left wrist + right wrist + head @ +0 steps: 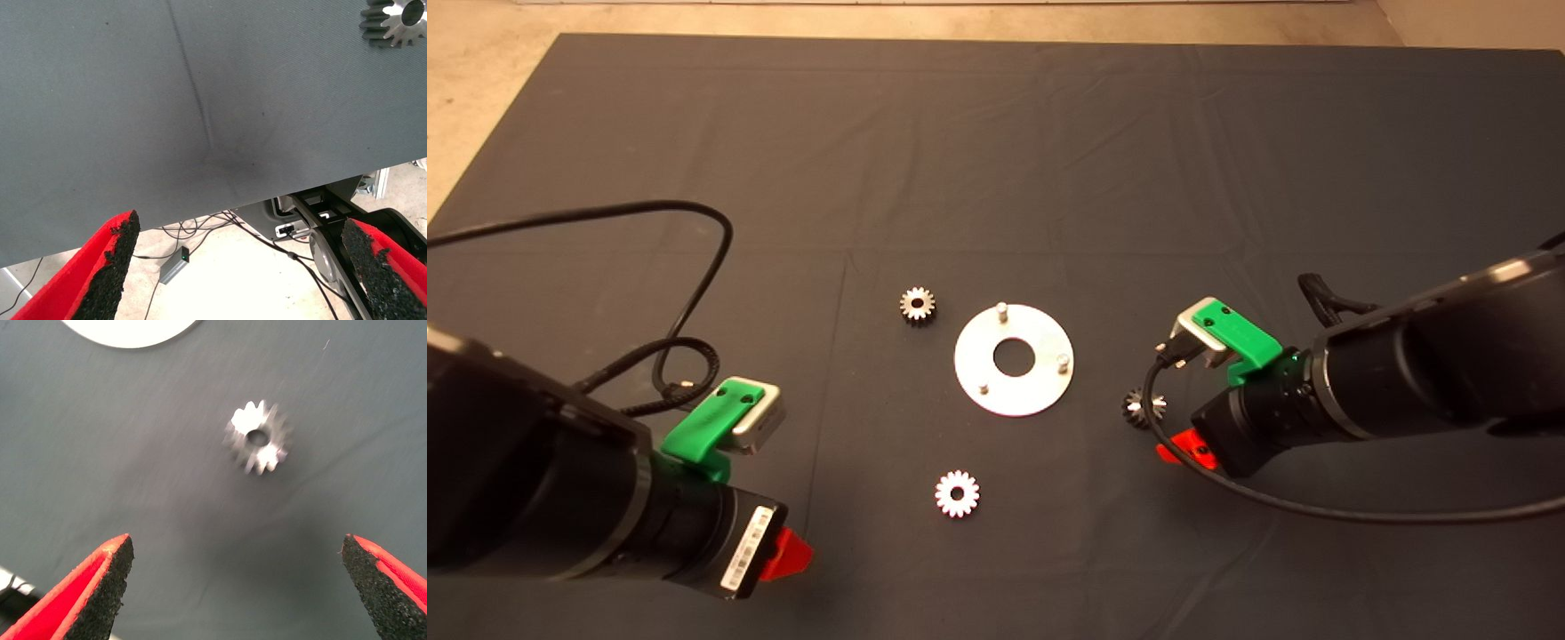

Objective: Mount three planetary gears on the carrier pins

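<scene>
The silver disc (1014,359) lies flat mid-mat with three bare carrier pins (1002,310) near its rim. Three planetary gears lie loose on the mat: one (918,305) left of the disc, one (958,493) in front of it, one (1144,407) to its right. My right gripper (1178,449) is open just beside the right gear, which shows between and ahead of its fingers in the right wrist view (259,438). The disc's edge (130,330) shows beyond it. My left gripper (791,553) is open at the lower left; the front gear (395,23) is at its view's corner.
The dark mat (996,178) covers the table, with bare floor beyond its far and left edges. A black cable (694,267) loops over the mat at the left. Another cable (1316,511) trails from the right arm. Past the mat's near edge, cables and a frame (293,227) show on the floor.
</scene>
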